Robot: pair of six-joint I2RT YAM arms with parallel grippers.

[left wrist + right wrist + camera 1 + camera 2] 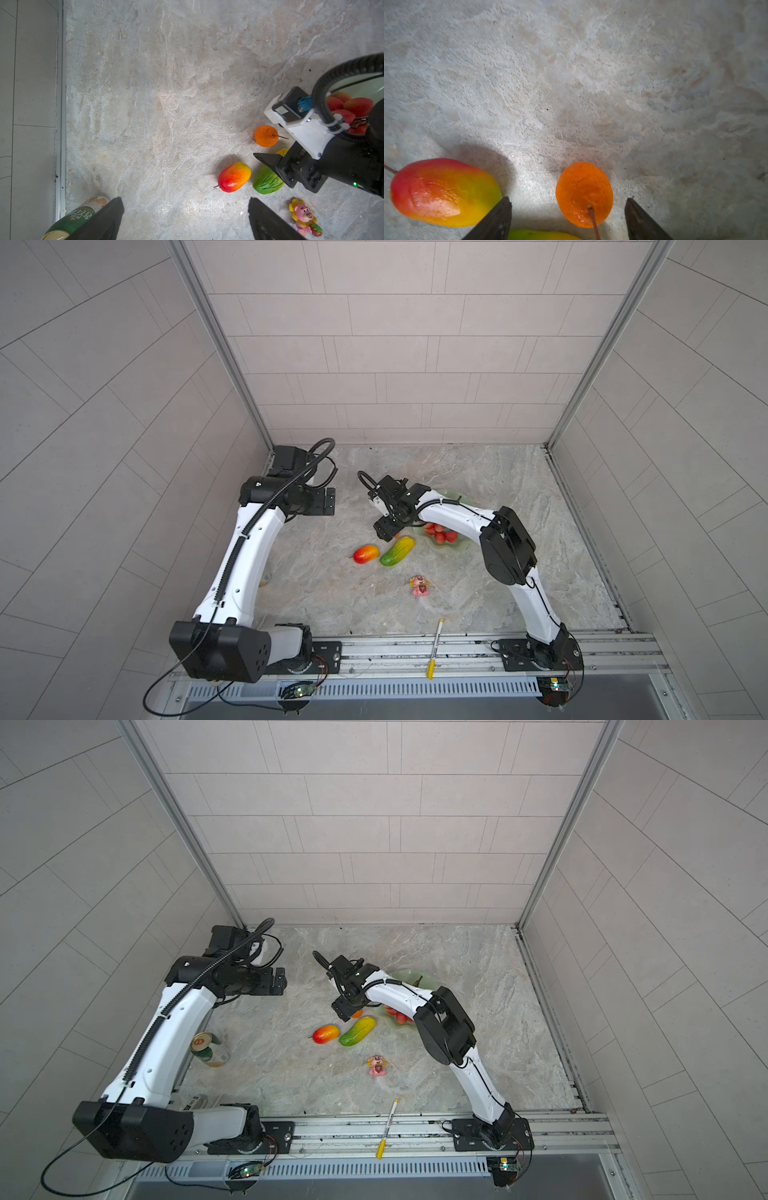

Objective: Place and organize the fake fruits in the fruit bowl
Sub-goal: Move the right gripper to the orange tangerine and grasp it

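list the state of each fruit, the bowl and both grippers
bowl, holds the red fruits
orange, on the table, not gripped
mango, on the table
green-yellow fruit, on the table beside the mango
left gripper, open, empty
right gripper, open around the orange

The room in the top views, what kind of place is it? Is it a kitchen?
Probably a robot test booth, not a real kitchen: tiled walls box in a stone-look tabletop, the left arm and right arm are bolted to a metal rail, and a fake mango lies there.
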